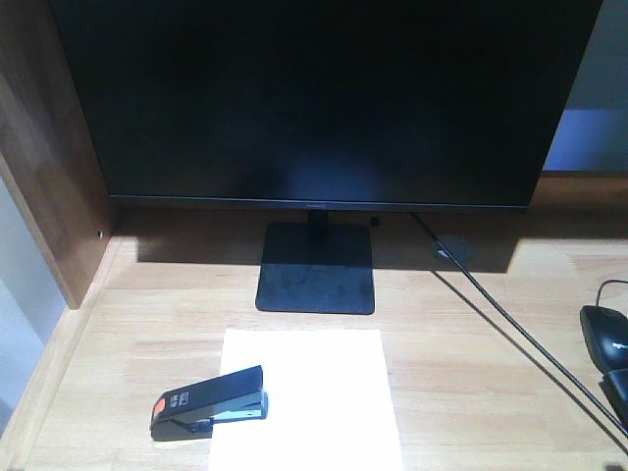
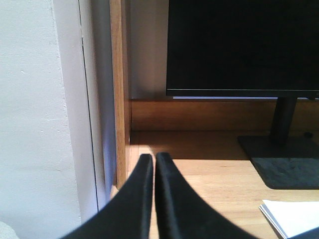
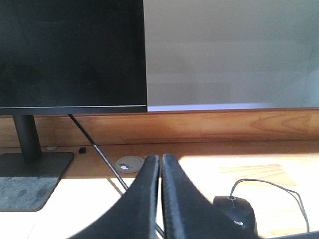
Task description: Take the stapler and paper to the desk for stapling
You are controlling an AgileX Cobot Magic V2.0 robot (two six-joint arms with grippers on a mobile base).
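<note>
Exterior front-facing view: stapler (image 1: 210, 401) on paper (image 1: 312, 392) (both arms' jaws together, empty).

Black stapler (image 1: 209, 402) (orange-red label on top) lies across the white paper's (image 1: 314, 392) left edge on the desk (image 1: 471, 392)

Big black flat-screen monitor (image 1: 324, 98) on a square black stand (image 1: 316, 267) takes up most of the view. There's a brown wooden side panel (image 1: 44, 147) on the left, with a plain white wall (image 2: 35, 109) beside it. A low wooden back rail (image 3: 224, 124) runs behind, pale grey wall (image 3: 229, 50) above it. Strong light falls across the wood, and the monitor throws a dark shadow underneath.
</note>
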